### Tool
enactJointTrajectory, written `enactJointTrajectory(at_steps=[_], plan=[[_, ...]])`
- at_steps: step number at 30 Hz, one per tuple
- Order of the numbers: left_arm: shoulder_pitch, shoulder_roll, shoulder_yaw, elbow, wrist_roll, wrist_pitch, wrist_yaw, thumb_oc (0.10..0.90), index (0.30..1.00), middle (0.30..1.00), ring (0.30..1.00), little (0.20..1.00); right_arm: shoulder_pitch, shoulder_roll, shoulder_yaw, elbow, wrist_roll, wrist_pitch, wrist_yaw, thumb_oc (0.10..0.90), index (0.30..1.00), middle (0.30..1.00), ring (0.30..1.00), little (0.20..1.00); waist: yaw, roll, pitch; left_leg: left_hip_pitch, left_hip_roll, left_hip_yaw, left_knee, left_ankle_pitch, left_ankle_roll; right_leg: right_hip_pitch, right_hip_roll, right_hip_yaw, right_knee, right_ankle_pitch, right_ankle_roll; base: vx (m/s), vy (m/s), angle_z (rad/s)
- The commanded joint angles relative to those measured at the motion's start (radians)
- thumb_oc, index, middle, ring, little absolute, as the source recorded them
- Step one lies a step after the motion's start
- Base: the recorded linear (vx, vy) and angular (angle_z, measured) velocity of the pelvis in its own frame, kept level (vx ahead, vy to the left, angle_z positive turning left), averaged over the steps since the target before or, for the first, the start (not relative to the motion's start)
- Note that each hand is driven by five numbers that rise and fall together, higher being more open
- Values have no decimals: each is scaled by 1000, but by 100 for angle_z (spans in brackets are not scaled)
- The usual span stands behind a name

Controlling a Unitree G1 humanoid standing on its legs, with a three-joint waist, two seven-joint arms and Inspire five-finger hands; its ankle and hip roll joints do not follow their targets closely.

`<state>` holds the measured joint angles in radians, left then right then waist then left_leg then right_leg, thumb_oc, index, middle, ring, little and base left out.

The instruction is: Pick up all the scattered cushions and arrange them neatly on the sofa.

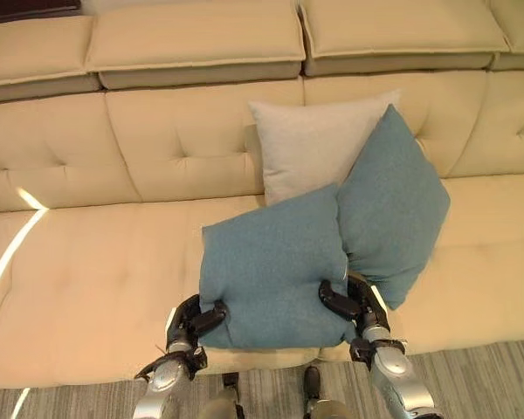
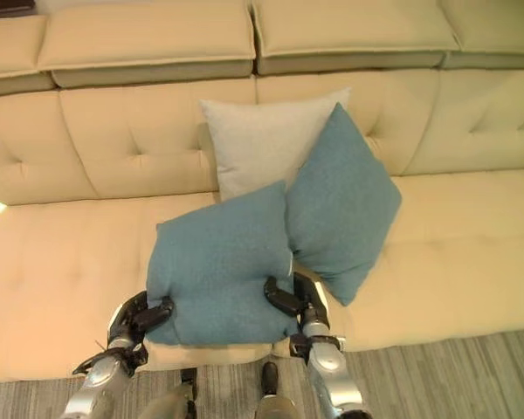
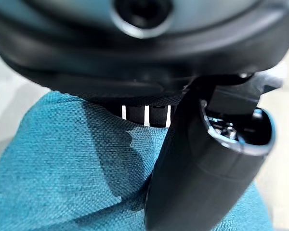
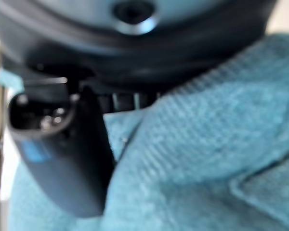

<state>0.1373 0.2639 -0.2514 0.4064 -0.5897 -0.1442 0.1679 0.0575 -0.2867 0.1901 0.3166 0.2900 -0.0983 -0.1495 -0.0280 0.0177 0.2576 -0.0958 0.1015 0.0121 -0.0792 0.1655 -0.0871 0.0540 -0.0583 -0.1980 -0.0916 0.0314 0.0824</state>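
I hold a teal cushion [image 1: 271,266] between both hands above the front of the beige sofa's seat [image 1: 87,288]. My left hand [image 1: 192,321] grips its lower left corner, thumb pressed on the fabric [image 3: 77,163]. My right hand [image 1: 349,301] clamps its lower right edge, thumb over the cloth [image 4: 192,144]. A second teal cushion [image 1: 393,205] leans tilted against the backrest, touching the held one's upper right corner. Behind both stands a light grey cushion [image 1: 310,144], upright against the backrest.
The sofa's backrest [image 1: 175,144] runs across the view, with flat head cushions [image 1: 196,39] on top. Bare seat stretches to the left and to the far right [image 1: 489,253]. Striped grey carpet [image 1: 480,375] lies in front of the sofa.
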Motion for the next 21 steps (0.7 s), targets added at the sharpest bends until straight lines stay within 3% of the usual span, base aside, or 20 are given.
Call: enactJointTrajectory(at_steps=[1, 2, 4, 8, 9, 12, 13, 14, 15, 19, 20, 21], plan=[[-130, -34, -4, -134, -30, -78, -95, 400, 300, 300, 300, 300, -43, -23, 0, -188, -11, -115, 47, 400, 300, 300, 300, 300, -4, -18, -61, 1, 63, 44, 63, -53, -49, -18, 46, 32, 102, -191, -44, -267, -144, 71], [-128, -33, -9, -148, -25, -79, -100, 400, 300, 300, 300, 300, -44, -33, -10, -212, -19, -121, 41, 400, 300, 300, 300, 300, 1, -22, -43, -51, 69, 51, 93, -27, -57, -17, 47, 5, 83, -183, -47, -354, -165, 69], [-126, -30, -18, -164, -14, -84, -114, 400, 300, 300, 300, 300, -45, -39, -11, -227, -29, -126, 36, 400, 300, 300, 300, 300, 1, -29, -43, -63, 63, 76, 125, -58, -38, -30, 34, -22, 72, -165, -46, -284, -81, 108], [-129, -27, -63, -176, 14, -82, -140, 400, 300, 300, 300, 300, -52, -53, -20, -258, -21, -130, 43, 400, 300, 300, 300, 300, -28, -65, -68, 23, -17, 97, 323, -282, 19, -56, -18, -68, 48, -103, -35, -203, 50, 43], [-129, -27, -63, -176, 14, -82, -140, 400, 300, 300, 300, 300, -52, -53, -20, -258, -21, -130, 43, 400, 300, 300, 300, 300, -28, -65, -67, 23, -16, 97, 325, -284, 19, -55, -18, -68, 48, -103, -35, -147, 113, 36], [-139, -28, -88, -187, 11, -78, -142, 400, 300, 300, 300, 300, -46, -52, -36, -262, -17, -126, 34, 400, 300, 300, 300, 300, -57, -63, -75, 57, 4, 185, 334, -318, 30, -72, -46, -131, 71, -98, -34, -116, 117, 55], [-141, -29, -99, -189, 8, -75, -146, 400, 300, 300, 300, 300, -39, -48, -45, -267, -17, -126, 32, 400, 300, 300, 300, 300, -70, -49, -78, 91, 21, 214, 308, -349, 22, -64, -46, -151, 80, -114, -23, -103, 228, 102], [-150, -30, -112, -189, 6, -71, -148, 400, 300, 300, 300, 300, -35, -46, -57, -269, -21, -126, 23, 400, 300, 300, 300, 300, -83, -43, -81, 105, 29, 254, 276, -342, 21, -68, -62, -190, 89, -109, -15, -64, 342, 92], [-144, -27, -120, -189, 22, -64, -148, 400, 300, 300, 300, 300, -31, -39, -65, -268, -23, -117, 19, 400, 300, 300, 300, 300, -91, -36, -87, 116, 13, 257, 228, -336, 28, -73, -85, -217, 110, -97, -5, -87, 279, 59], [-123, -6, -113, -195, 47, -52, -162, 400, 300, 300, 300, 300, -29, -16, -65, -257, -18, -111, 24, 400, 300, 300, 300, 300, -83, -49, -82, 139, -19, 229, 178, -335, 48, -72, -117, -205, 152, -91, 21, -30, 218, 64], [-123, 4, -106, -197, 53, -55, -160, 400, 300, 300, 300, 300, -31, -8, -68, -255, -19, -112, 22, 400, 300, 300, 300, 300, -82, -54, -79, 135, -24, 216, 174, -336, 54, -83, -121, -180, 169, -88, 31, -147, 188, 62], [-132, 16, -100, -195, 58, -61, -156, 400, 300, 300, 300, 300, -48, 2, -60, -253, -24, -114, 23, 400, 300, 300, 300, 300, -94, -70, -74, 125, -43, 198, 153, -312, 72, -134, -106, -72, 202, -71, 40, -114, 147, 68]])
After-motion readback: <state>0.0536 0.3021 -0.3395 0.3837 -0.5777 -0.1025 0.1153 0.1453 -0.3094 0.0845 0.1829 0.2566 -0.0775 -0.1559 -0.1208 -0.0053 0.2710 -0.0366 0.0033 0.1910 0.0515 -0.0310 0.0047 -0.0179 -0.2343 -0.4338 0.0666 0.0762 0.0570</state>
